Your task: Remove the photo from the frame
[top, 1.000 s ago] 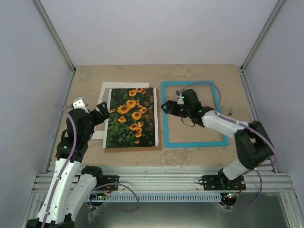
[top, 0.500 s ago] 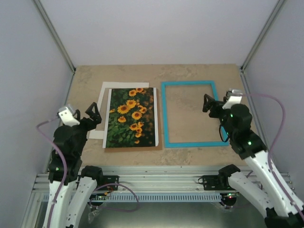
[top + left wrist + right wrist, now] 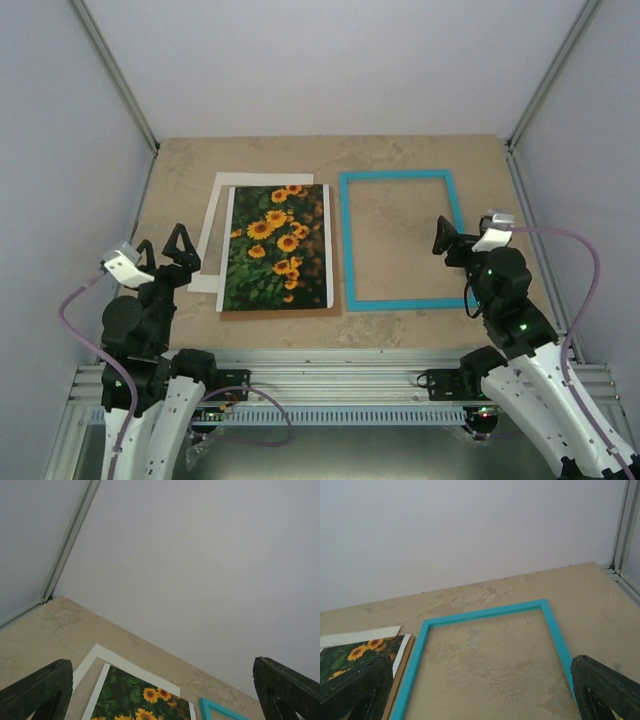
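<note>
**Photo lies clear of the frame, both arms empty**

We read the top view with 12 o'clock pointing away from the arm bases. The photo (image 3: 276, 248) lies flat and face up at about 9 o'clock on the counter (image 3: 300, 155). It rests on a brown board (image 3: 280, 313), whose edge shows along the photo's near side. It also overlaps a white mat (image 3: 213, 215) that sticks out at its 9 and 12 o'clock sides. The frame (image 3: 346, 240) lies just beside the photo at its 3 o'clock side, with a narrow gap between them. It is an open turquoise rectangle with bare counter showing through it. With each piece laid out separately and nothing covering the print, we judge the task essentially done.

The left end effector (image 3: 163, 245) hangs near the photo's 8 o'clock corner. Its fingers (image 3: 35, 690) are spread wide with nothing between them. The right end effector (image 3: 458, 240) sits above the frame's 3 o'clock edge, and its fingers (image 3: 605, 685) are equally wide apart and empty. We think both arms are held close to their bases to keep clear of the loose pieces.
</note>
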Robot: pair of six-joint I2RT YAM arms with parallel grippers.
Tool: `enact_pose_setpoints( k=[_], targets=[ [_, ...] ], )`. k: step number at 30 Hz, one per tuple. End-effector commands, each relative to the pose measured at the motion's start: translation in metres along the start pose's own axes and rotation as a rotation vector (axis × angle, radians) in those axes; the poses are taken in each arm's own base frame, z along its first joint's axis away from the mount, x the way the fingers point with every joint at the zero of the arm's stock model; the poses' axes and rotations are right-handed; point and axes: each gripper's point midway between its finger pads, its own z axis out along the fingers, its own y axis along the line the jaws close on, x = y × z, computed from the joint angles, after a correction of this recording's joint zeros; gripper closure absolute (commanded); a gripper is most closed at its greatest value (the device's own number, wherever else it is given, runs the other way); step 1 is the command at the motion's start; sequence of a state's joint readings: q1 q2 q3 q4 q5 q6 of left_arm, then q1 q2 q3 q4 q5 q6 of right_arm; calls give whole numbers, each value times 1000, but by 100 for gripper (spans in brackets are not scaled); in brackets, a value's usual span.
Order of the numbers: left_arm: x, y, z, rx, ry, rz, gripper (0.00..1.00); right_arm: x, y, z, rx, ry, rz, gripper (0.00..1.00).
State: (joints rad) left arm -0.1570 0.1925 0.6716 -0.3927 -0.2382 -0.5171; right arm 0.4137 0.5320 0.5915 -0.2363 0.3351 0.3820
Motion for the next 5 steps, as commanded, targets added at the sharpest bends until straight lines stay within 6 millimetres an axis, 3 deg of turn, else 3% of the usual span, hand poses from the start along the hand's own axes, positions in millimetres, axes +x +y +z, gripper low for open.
enact_pose_setpoints(
  k=[1,5],
  targets=[
    [0,0,3,3,-19,-5,0,-5,-5,1,29,-36,2,2],
    [2,-1,5,12,-13,-2,0,-4,-5,1,31,-28,2,2]
  ],
)
